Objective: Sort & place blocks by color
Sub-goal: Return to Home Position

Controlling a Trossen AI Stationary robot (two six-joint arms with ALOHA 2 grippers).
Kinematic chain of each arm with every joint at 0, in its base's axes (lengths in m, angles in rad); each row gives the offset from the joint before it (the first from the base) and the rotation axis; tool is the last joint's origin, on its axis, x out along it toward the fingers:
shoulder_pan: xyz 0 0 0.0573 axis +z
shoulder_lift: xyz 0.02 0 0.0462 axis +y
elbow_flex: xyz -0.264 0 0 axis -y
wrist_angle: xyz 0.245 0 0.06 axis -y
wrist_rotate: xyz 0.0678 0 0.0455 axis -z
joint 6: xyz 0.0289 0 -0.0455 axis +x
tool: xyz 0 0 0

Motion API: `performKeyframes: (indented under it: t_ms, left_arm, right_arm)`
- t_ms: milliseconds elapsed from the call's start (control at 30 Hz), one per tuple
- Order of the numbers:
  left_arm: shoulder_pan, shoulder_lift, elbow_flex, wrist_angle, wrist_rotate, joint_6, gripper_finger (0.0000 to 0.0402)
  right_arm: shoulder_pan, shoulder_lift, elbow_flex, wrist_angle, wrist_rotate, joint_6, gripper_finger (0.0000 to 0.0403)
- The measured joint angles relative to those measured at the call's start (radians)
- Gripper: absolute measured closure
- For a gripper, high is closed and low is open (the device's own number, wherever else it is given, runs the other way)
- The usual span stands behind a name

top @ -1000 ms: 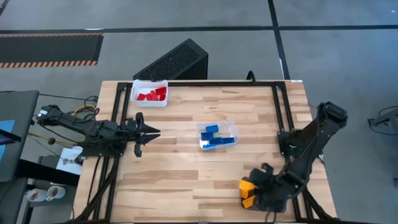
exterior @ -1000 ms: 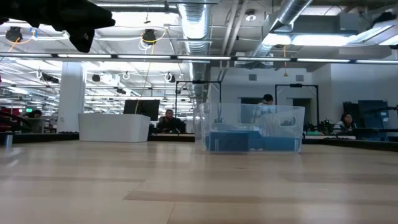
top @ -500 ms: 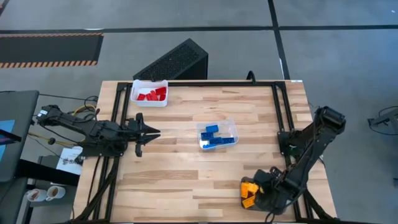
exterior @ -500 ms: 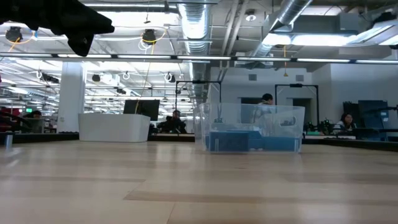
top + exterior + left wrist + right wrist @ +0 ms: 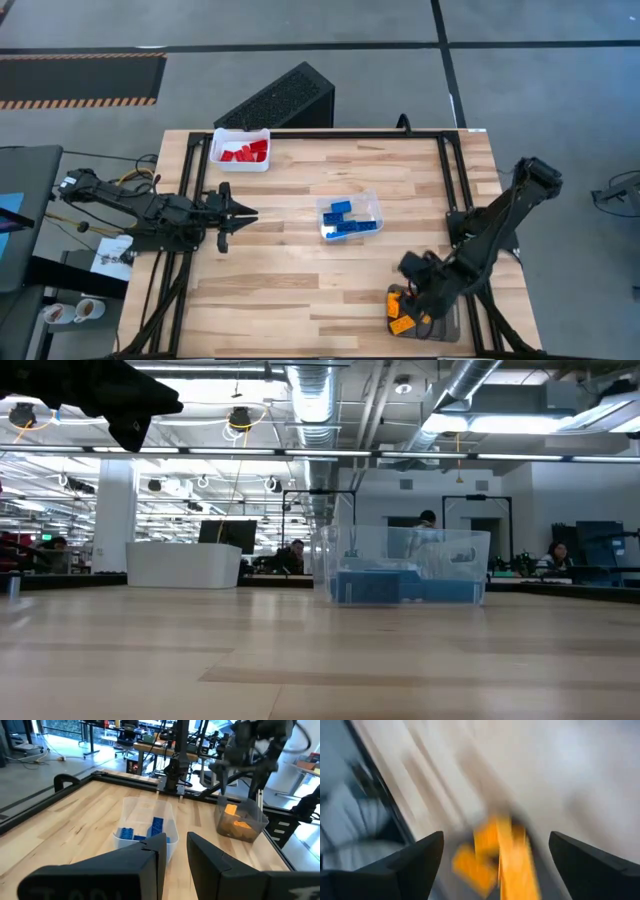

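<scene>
**Blocks sorted into three bins, both pincers empty**

Nearest to us, by the near right corner of the tabletop [image 5: 300,290], stands a grey bin [image 5: 257,825]. The yellow-orange blocks [image 5: 231,811] are piled inside it. The right pincer [image 5: 496,837] hangs just above that bin, tips pointing down at the blocks. Its two fingers are spread wide and we see nothing gripped between them. From there the right arm slants up and back to its base at the tabletop's right edge.

Farther in, a little right of the middle of the tabletop, sits the clear bin [image 5: 377,206]. The blue blocks [image 5: 345,220] lie on its bottom. About level with it, at the left edge, the left arm reaches in over the tabletop. The left pincer [image 5: 176,837] points toward the clear bin, well apart from it. Its fingers stand side by side with only a narrow slit between them, and they hold nothing.

Near the far left corner we find the white bin [image 5: 214,152]. It holds the red blocks [image 5: 243,152], which lie mostly toward its right side.

Beyond the far edge, a black perforated box [image 5: 285,98] lies at an angle on the floor. In the low view, people [image 5: 557,557] sit at desks in the room behind the tabletop.
</scene>
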Motion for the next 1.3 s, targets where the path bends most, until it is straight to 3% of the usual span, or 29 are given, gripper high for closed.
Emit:
performKeyframes:
  t_ms: [233, 333, 400, 533, 733, 900, 1133, 1300]
  left_arm:
    - [0.0, 0.0, 0.0, 0.003, -0.027, 0.023, 0.0341]
    - [0.0, 0.0, 0.0, 0.003, -0.027, 0.034, 0.0341]
    - [0.0, 0.0, 0.0, 0.004, -0.027, 0.036, 0.0341]
    - [0.0, -0.016, 0.0, 0.005, -0.028, 0.068, 0.0341]
    - [0.0, -0.04, 0.001, -0.005, -0.052, 0.09, 0.0341]
    - [0.0, -0.089, 0.001, 0.004, -0.052, 0.152, 0.0341]
    - [0.0, -0.244, 0.001, 0.006, -0.046, 0.253, 0.0341]
    - [0.0, -0.29, 0.001, 0.008, -0.04, 0.323, 0.0341]
  right_arm:
    - [-0.057, -0.15, 0.029, 0.059, 0.591, -0.435, 0.0027]
    - [-0.072, -0.21, 0.025, 0.035, 0.82, -0.523, 0.0031]
    - [-0.089, -0.257, 0.006, 0.01, 0.9, -0.542, 0.0033]
    - [-0.132, -0.357, -0.077, -0.009, 0.906, -0.491, 0.0034]
    - [-0.159, -0.507, -0.309, -0.022, 0.889, -0.364, 0.0036]
    - [-0.149, -0.587, -0.467, 0.115, 0.874, -0.391, 0.0062]
    - [-0.12, -0.674, -0.479, 0.346, 0.879, -0.742, 0.0167]
    - [-0.162, -0.727, -0.479, 0.54, 0.822, -1.044, 0.0303]
